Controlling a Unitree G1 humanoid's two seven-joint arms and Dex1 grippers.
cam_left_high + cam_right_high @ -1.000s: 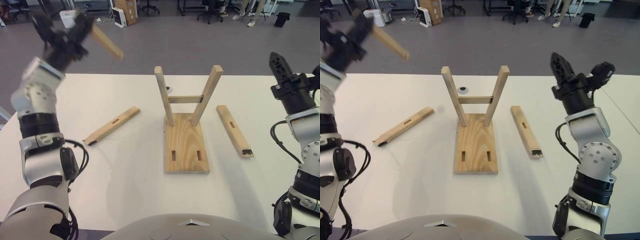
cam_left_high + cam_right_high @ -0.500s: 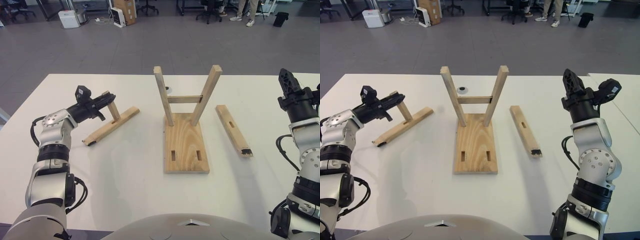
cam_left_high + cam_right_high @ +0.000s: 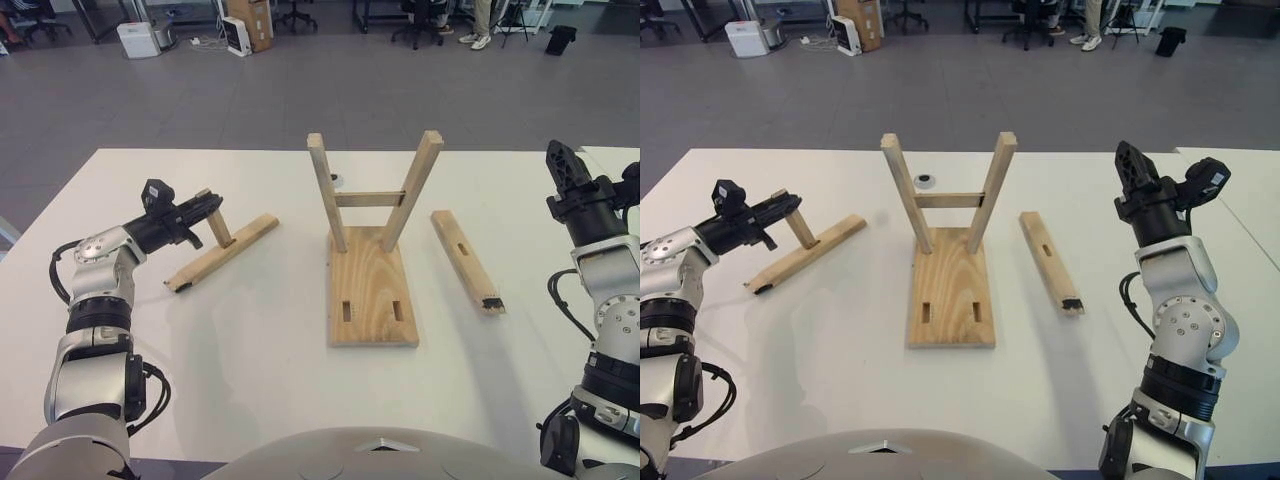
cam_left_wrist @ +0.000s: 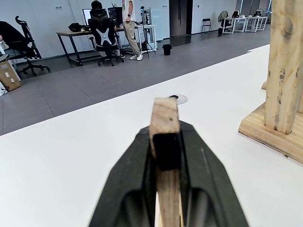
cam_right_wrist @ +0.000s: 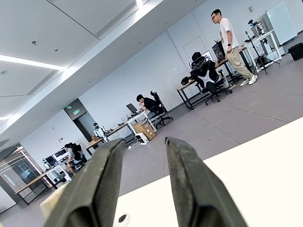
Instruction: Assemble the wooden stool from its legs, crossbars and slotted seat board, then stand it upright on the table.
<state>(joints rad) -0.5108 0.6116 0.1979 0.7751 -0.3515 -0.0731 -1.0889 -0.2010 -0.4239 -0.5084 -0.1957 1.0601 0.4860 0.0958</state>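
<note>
table (image 3: 250, 350): seat board (image 3: 372, 290) flat at centre, two legs (image 3: 328, 195) plus crossbar (image 3: 370, 199) standing at its 12 o'clock end. loose leg (image 3: 222, 251) at 9 o'clock, second loose leg (image 3: 466, 262) at 3. left gripper (image 3: 205, 207) at 9, clamped on short crossbar (image 3: 216, 225). right gripper (image 3: 558, 165) at 3, raised, fingers apart.

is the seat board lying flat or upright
Lying flat on the table, slots facing up, two legs with a crossbar rising from its far end.
</note>
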